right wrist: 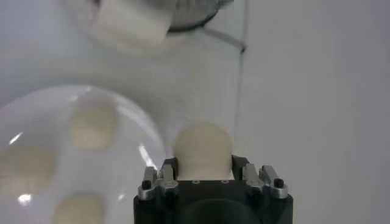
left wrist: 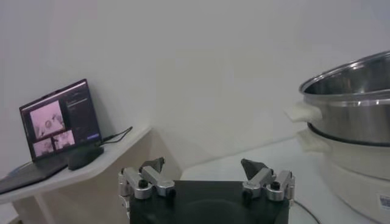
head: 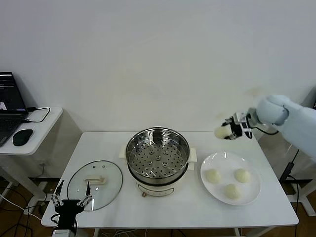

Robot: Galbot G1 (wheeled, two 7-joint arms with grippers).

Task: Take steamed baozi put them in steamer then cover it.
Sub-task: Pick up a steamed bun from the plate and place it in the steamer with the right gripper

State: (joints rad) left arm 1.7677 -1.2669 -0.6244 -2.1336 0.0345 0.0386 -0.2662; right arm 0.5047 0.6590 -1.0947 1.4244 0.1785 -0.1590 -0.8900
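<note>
My right gripper (head: pixel 228 132) is shut on one cream-white baozi (head: pixel 221 132), held in the air above the far edge of the white plate (head: pixel 254 194), right of the steamer. In the right wrist view the baozi (right wrist: pixel 202 149) sits between the jaws of my right gripper (right wrist: pixel 204 165). Three more baozi (head: pixel 213 176) (head: pixel 242 175) (head: pixel 232 191) lie on the plate. The steel steamer (head: pixel 157 153) stands empty at the table's middle. The glass cover (head: pixel 95 184) lies flat at the front left. My left gripper (head: pixel 70 201) is open and empty above the table's front left corner, near the cover.
A side table at the left carries a laptop (head: pixel 10 106) and a mouse (head: pixel 22 137). The steamer's pot base (left wrist: pixel 353 158) shows in the left wrist view, as does the laptop (left wrist: pixel 58 122). The table's right edge (head: pixel 291 207) is close to the plate.
</note>
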